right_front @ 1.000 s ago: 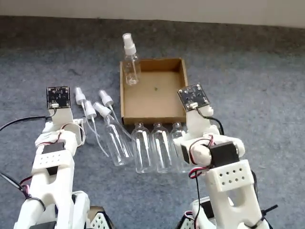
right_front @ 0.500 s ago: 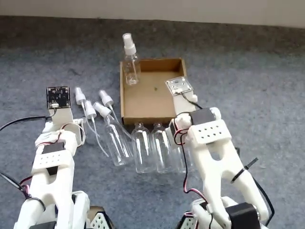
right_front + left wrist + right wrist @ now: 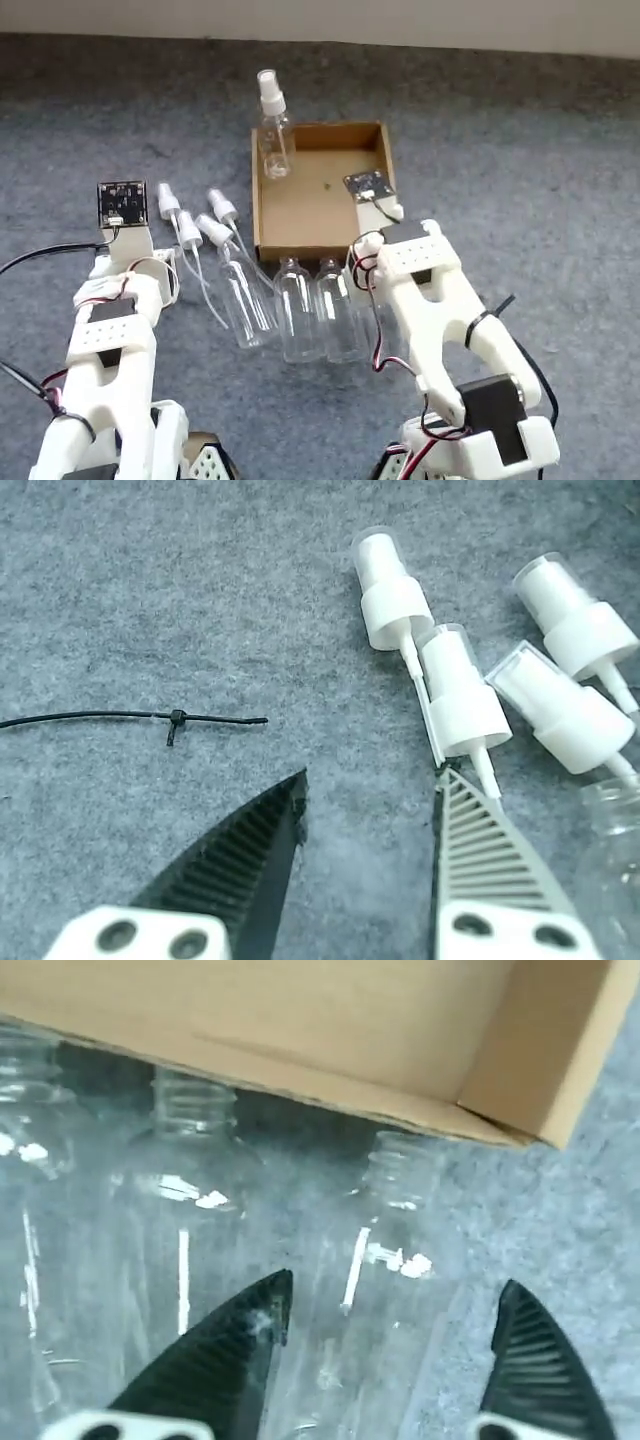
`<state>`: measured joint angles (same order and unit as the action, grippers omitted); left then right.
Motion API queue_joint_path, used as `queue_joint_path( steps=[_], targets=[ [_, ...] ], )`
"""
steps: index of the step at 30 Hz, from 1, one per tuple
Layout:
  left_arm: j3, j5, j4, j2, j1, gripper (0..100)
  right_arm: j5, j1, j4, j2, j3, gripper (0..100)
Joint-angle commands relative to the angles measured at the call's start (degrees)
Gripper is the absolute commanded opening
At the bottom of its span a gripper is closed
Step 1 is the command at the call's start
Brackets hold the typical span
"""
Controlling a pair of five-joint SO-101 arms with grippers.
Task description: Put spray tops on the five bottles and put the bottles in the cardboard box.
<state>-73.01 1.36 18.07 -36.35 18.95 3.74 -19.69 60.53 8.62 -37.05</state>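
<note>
Grey carpet (image 3: pixel 520 150) covered the whole work surface, and on it, between the two arms and farther out, sat the shallow cardboard box (image 3: pixel 310 215), open side up. The right arm (image 3: pixel 440 310) stretched forward over the box's near right corner, while the left arm (image 3: pixel 115 320) lay well to the left of the box. One capped bottle (image 3: pixel 274 140) stood upright in the box's far left corner. Outside the box, four open bottles (image 3: pixel 297 305) lay side by side, three with their necks up against its near wall and the leftmost slanting with its neck left of the box. The rightmost was mostly covered by the right arm in the high view. The right gripper (image 3: pixel 395 1285) hung above that rightmost bottle (image 3: pixel 390 1220), jaws spread wide to either side of its body. Whether either jaw touched the plastic could not be told. The neighbouring bottle (image 3: pixel 185 1190) lay just beside the dark jaw on that side. The left gripper (image 3: pixel 372 774) hovered low over bare carpet with its jaws also parted and holding nothing. One fingertip sat just beside the thin tube of the nearest of the four loose spray tops (image 3: pixel 460 695) (image 3: pixel 188 230). These lay clustered left of the box, near the leftmost bottle's neck. A thin black tie (image 3: pixel 170 720) lay on the carpet apart from them.
</note>
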Motion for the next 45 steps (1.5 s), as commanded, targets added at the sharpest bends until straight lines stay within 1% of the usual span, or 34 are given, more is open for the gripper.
queue_joint_path(
  steps=[1, 5, 6, 7, 9, 16, 21, 25, 28, 34, 45],
  targets=[
    [0.22, -0.18, -0.79, -0.92, -0.57, 20, -0.18, 2.07, -0.75, -0.31, 2.15, 20.9],
    [0.22, -0.18, -0.79, -0.92, -0.57, 20, 0.0, 8.48, -0.66, -0.31, 2.24, 12.6],
    [0.22, -0.18, -0.79, -0.92, -0.57, 20, 0.62, 10.59, -0.66, -0.31, 2.33, 11.3],
    [0.22, -0.18, -0.79, -0.92, -0.57, 20, 2.9, 12.79, -0.66, -0.31, 2.42, 10.5],
    [0.22, -0.18, -0.79, -0.92, -0.57, 20, 7.3, 16.66, -0.66, -0.66, 2.51, 10.2],
    [0.22, -0.18, -0.79, -0.92, -0.57, 20, 17.05, 28.53, -1.71, -0.84, 3.3, 10.2],
    [0.22, -0.18, -0.79, -0.92, -0.57, 20, 21.63, 36.09, -4.44, -0.92, 4.79, 10.2],
    [0.22, -0.18, -0.79, -0.92, -0.66, 20, 26.37, 37.41, -4.35, -0.92, 4.62, 10.2],
    [0.22, -0.18, -0.79, -1.01, -0.66, 20, 27.52, 38.73, -4.09, -0.84, 4.35, 11.1],
    [0.22, -0.18, -0.79, -1.01, -0.66, 20, 27.6, 40.48, -4.09, -0.75, 4.35, 24.9],
    [0.22, -0.18, -0.79, -0.92, -0.66, 20, 27.34, 39.08, -4.35, -0.75, 5.14, 25.3]
  ],
)
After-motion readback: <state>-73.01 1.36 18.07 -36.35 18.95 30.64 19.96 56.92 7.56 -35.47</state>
